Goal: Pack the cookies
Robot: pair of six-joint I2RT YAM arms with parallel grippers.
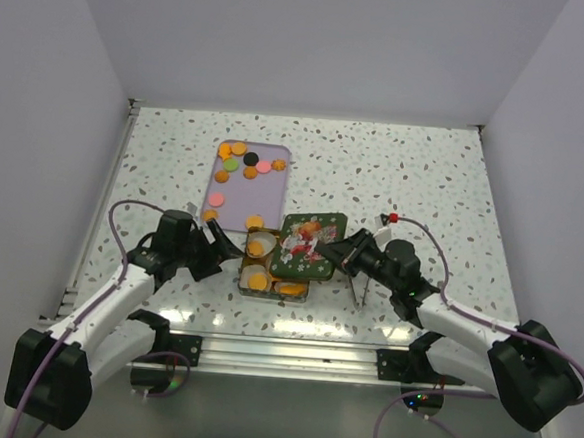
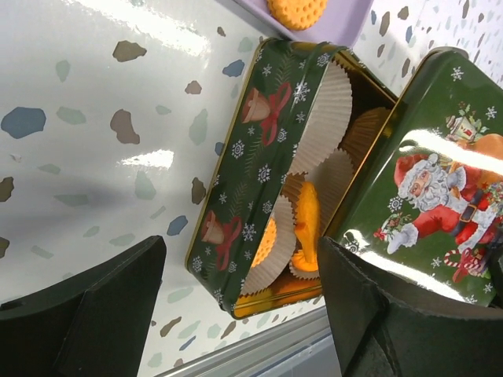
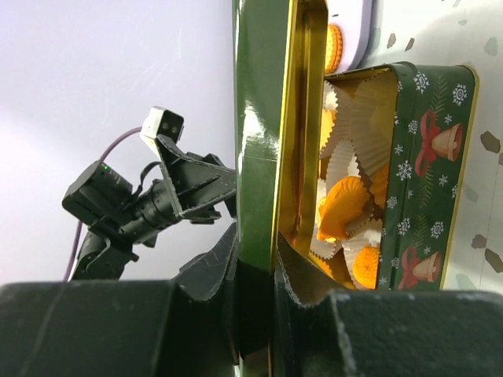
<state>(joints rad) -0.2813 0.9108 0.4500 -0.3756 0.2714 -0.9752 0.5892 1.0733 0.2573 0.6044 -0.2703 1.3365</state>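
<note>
Near the front edge of the worktop (image 1: 395, 176), the green Christmas tin (image 2: 240, 181) is sitting open. The right hand (image 3: 255, 267) is pinching its Santa lid (image 2: 424, 181) by the rim, jaws narrow and clamped on the metal. It's holding the lid tipped up at the tin's right side, and I can't tell if the two are touching. The left hand (image 1: 225, 246) is hovering wide and carrying nothing, just off the tin's left wall.

Looks to me like we're closing up, not mid-fill. White paper cups (image 2: 326, 118) are lining the tin, and a few orange cookies (image 2: 306, 220) are lying in them, one standing on edge rather than flat. Plenty more are still on the purple tray (image 1: 274, 193) behind the tin: mostly orange, plus a black, a green and a couple of pink.

My guess for the next move: the left hand is going to need to swing back to the tray, close on one cookie, and drop it into a cup with room. Meanwhile the lid should be going down onto the tin.
</note>
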